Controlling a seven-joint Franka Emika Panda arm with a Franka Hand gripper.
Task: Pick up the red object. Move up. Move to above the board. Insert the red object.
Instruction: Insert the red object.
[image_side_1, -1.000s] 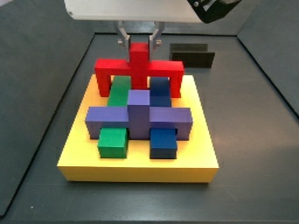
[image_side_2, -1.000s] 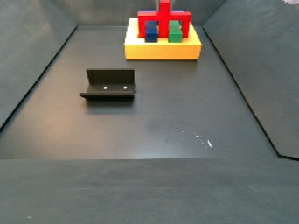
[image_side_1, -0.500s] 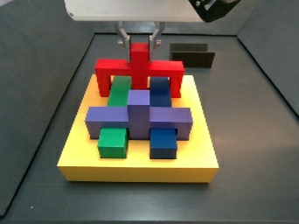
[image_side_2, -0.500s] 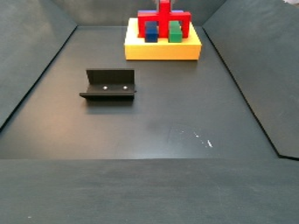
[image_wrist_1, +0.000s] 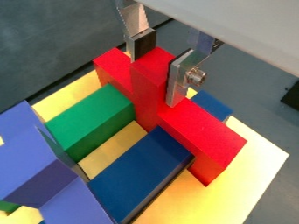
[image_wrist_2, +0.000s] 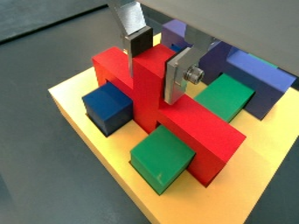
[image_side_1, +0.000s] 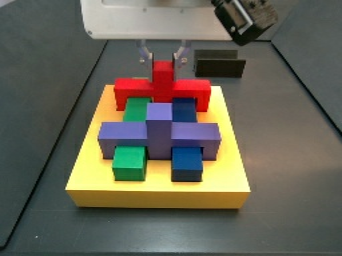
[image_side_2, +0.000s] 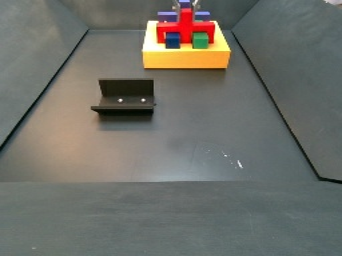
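The end effector (image_side_1: 164, 62) hangs over the far part of the board (image_side_1: 94, 180), its two silver fingers (image_wrist_1: 183, 74) closed flat against the upright central stub of the red object (image_side_1: 163, 89), which they hold from either side. In both wrist views the dark pads press on the stub's faces, with the wide red bar (image_wrist_2: 176, 122) running crosswise beneath them. In a side view the red object sits low on the yellow board, its bar near the height of the neighbouring blocks and its end legs down by the board's surface; whether it is fully seated cannot be told. Just in front of it stands the purple cross-shaped block (image_side_1: 159, 133), with a green block (image_side_1: 128, 161) and a blue block (image_side_1: 187, 163) nearer the front edge. In a wrist view a green block (image_wrist_1: 89, 116) and a blue block (image_wrist_1: 140, 171) lie close against the red bar. The fixture (image_side_2: 124, 97) stands on the dark floor, well apart from the board (image_side_2: 187, 57).
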